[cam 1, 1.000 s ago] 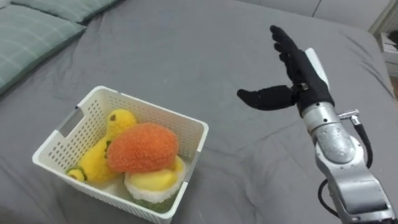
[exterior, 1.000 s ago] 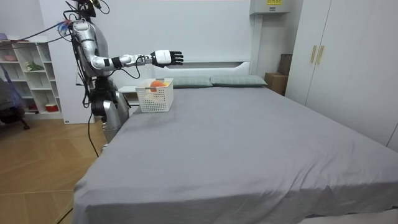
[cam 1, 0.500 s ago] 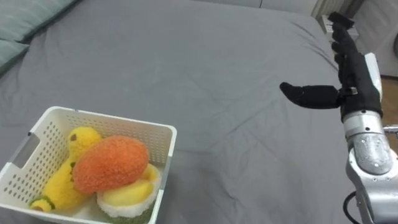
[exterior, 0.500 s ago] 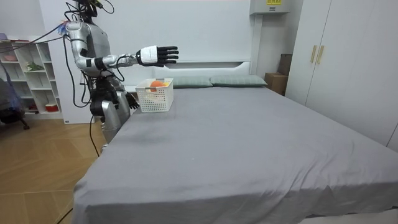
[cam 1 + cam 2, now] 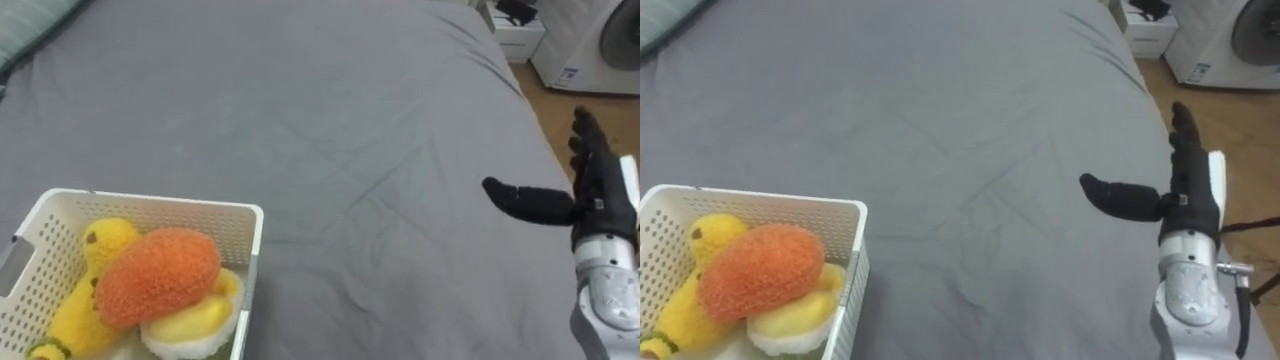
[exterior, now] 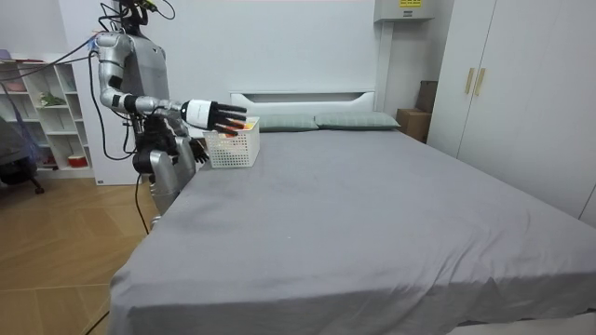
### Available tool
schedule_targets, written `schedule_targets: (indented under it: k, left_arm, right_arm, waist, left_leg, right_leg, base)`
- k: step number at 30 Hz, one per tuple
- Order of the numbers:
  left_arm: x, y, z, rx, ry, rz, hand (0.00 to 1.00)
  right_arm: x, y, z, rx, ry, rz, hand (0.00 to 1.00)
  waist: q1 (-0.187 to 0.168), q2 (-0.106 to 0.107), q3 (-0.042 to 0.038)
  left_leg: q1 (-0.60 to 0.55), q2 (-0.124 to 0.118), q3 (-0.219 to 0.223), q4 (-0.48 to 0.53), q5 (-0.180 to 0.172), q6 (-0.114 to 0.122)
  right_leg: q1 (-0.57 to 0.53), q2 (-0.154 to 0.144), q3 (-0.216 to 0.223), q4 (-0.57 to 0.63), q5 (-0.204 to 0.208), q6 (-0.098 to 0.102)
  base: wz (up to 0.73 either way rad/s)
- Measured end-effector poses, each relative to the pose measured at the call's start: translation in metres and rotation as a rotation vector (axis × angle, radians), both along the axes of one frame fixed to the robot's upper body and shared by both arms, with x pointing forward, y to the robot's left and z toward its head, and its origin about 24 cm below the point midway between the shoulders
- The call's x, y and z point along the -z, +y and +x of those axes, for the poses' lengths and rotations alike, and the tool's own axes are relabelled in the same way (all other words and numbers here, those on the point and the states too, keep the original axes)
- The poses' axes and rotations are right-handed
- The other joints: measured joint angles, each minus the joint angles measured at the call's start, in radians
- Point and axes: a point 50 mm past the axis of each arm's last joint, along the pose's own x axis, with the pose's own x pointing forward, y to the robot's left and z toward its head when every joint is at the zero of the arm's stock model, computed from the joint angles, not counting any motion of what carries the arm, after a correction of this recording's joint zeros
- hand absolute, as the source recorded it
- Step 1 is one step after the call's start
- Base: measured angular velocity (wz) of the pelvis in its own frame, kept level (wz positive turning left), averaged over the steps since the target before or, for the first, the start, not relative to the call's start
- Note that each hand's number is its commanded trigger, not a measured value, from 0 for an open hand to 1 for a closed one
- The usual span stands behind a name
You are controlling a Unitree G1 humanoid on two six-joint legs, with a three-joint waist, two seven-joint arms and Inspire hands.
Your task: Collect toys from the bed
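Right hand: mine, fingers straight, thumb out, holding nothing, raised over the right edge of the bed; I judge because collecting looks finished. Left hand: low by my hip. Toys: orange toy and yellow toy, piled in the basket, near left. Washer: far right. Obstructions: none between my hand and basket.
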Motion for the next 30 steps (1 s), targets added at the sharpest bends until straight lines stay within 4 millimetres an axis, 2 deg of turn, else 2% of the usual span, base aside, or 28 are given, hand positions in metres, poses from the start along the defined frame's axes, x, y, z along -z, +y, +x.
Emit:
schedule_targets:
  k: [2, 3, 5, 7, 9, 11, 12, 14, 15, 16, 17, 20, 22, 26, 27, 30]
  left_arm:
    - [0.000, -0.001, -0.001, -0.001, 0.002, 0.007, 0.00]
    - [0.001, -0.002, -0.001, -0.005, 0.000, 0.006, 0.00]
    - [0.001, -0.004, -0.003, -0.028, 0.001, -0.002, 0.00]
    - [0.001, -0.004, -0.004, -0.038, 0.000, 0.002, 0.00]
    - [0.001, -0.004, -0.004, -0.052, -0.003, 0.001, 0.00]
    - [0.001, -0.004, -0.005, -0.061, -0.003, 0.000, 0.00]
    - [0.001, -0.004, -0.005, -0.062, -0.002, 0.000, 0.00]
    - [0.002, -0.004, -0.011, -0.076, 0.009, 0.001, 0.00]
    - [0.002, -0.003, -0.012, -0.080, 0.011, 0.001, 0.00]
    - [0.002, -0.003, -0.013, -0.092, 0.012, 0.001, 0.00]
    - [0.002, -0.003, -0.015, -0.104, 0.012, -0.002, 0.00]
    - [0.003, -0.003, -0.019, -0.128, 0.016, -0.019, 0.00]
    - [0.003, -0.003, -0.019, -0.128, 0.016, -0.028, 0.00]
    - [0.003, -0.002, -0.021, -0.117, 0.024, -0.028, 0.00]
    - [0.003, -0.002, -0.021, -0.118, 0.024, -0.028, 0.00]
    - [0.003, -0.002, -0.021, -0.109, 0.029, -0.027, 0.00]
  right_arm:
    - [0.025, -0.003, -0.014, 0.072, 0.082, 0.048, 0.00]
    - [0.030, -0.004, -0.017, 0.089, 0.102, 0.059, 0.00]
    - [0.049, -0.007, -0.031, 0.153, 0.158, 0.122, 0.00]
    - [0.064, -0.010, -0.041, 0.224, 0.186, 0.217, 0.00]
    - [0.084, -0.016, -0.059, 0.312, 0.250, 0.294, 0.00]
    - [0.111, -0.019, -0.092, 0.421, 0.372, 0.365, 0.00]
    - [0.118, -0.019, -0.101, 0.452, 0.402, 0.386, 0.00]
    - [0.144, -0.018, -0.138, 0.598, 0.520, 0.480, 0.00]
    - [0.150, -0.017, -0.149, 0.635, 0.555, 0.497, 0.00]
    - [0.159, -0.016, -0.170, 0.701, 0.617, 0.523, 0.00]
    - [0.164, -0.015, -0.190, 0.760, 0.671, 0.536, 0.00]
    - [0.173, -0.010, -0.229, 0.832, 0.785, 0.563, 0.00]
    - [0.176, -0.006, -0.242, 0.833, 0.839, 0.587, 0.00]
    - [0.183, 0.006, -0.259, 0.785, 0.939, 0.653, 0.00]
    - [0.183, 0.008, -0.261, 0.766, 0.958, 0.656, 0.00]
    - [0.187, 0.015, -0.255, 0.623, 1.051, 0.641, 0.00]
  waist:
    - [-0.007, 0.009, -0.0038]
    - [-0.008, 0.011, -0.0049]
    - [-0.016, 0.020, -0.0035]
    - [-0.027, 0.019, -0.0025]
    - [-0.028, 0.018, -0.0037]
    - [-0.029, 0.018, -0.0033]
    - [-0.032, 0.019, -0.0030]
    - [-0.058, 0.019, -0.0026]
    - [-0.063, 0.019, -0.0024]
    - [-0.068, 0.019, -0.0015]
    - [-0.068, 0.019, 0.0007]
    - [-0.069, 0.022, 0.0029]
    - [-0.068, 0.025, 0.0013]
    - [-0.064, 0.020, -0.0036]
    - [-0.061, 0.022, -0.0016]
    - [-0.056, 0.019, -0.0021]
  left_leg:
    - [0.007, 0.001, 0.004, -0.001, 0.000, -0.001]
    - [0.009, 0.001, 0.005, -0.001, -0.001, -0.001]
    - [0.017, 0.001, 0.006, -0.004, -0.001, -0.002]
    - [0.015, 0.001, 0.006, -0.006, -0.001, -0.002]
    - [0.015, 0.001, 0.006, -0.005, -0.003, -0.002]
    - [0.016, 0.001, 0.006, -0.005, -0.004, -0.003]
    - [0.016, 0.001, 0.006, -0.004, -0.004, -0.003]
    - [0.017, 0.001, 0.004, -0.003, -0.004, -0.004]
    - [0.017, 0.001, 0.004, -0.005, -0.005, -0.004]
    - [0.017, 0.001, 0.004, -0.005, -0.006, -0.005]
    - [0.019, 0.000, 0.004, -0.004, -0.007, -0.005]
    - [0.022, 0.000, 0.004, 0.000, -0.012, -0.007]
    - [0.019, 0.000, 0.003, 0.000, -0.012, -0.008]
    - [0.026, 0.000, 0.002, -0.001, -0.010, -0.010]
    - [0.030, 0.000, 0.001, -0.002, -0.011, -0.010]
    - [0.031, -0.001, 0.000, -0.003, -0.011, -0.010]
  right_leg:
    - [0.001, 0.000, 0.005, 0.000, 0.000, -0.001]
    - [0.001, 0.000, 0.008, 0.001, 0.000, -0.001]
    - [0.004, 0.001, 0.013, 0.001, 0.000, -0.001]
    - [0.003, 0.000, 0.012, 0.000, 0.000, -0.001]
    - [0.004, 0.000, 0.011, -0.001, 0.000, -0.001]
    - [0.004, 0.001, 0.013, -0.001, -0.001, -0.001]
    - [0.005, 0.002, 0.013, -0.001, -0.002, -0.001]
    - [0.009, 0.001, 0.012, 0.000, -0.005, -0.001]
    - [0.011, 0.000, 0.012, 0.000, -0.005, -0.001]
    - [0.017, 0.000, 0.013, 0.000, -0.007, -0.002]
    - [0.016, 0.000, 0.015, -0.001, -0.010, -0.001]
    - [0.015, -0.001, 0.015, 0.002, -0.022, -0.002]
    - [0.010, 0.000, 0.016, 0.004, -0.026, -0.003]
    - [0.013, 0.001, 0.014, 0.001, -0.025, -0.005]
    - [0.018, 0.001, 0.014, -0.001, -0.025, -0.004]
    - [0.018, 0.001, 0.011, -0.003, -0.026, -0.004]
  base:
    - [-0.07]
    - [-0.08]
    - [-0.03]
    - [0.00]
    - [0.00]
    - [0.00]
    - [0.00]
    - [0.04]
    - [0.00]
    - [0.00]
    - [0.00]
    - [-0.03]
    - [0.00]
    - [0.02]
    - [0.00]
    - [0.00]
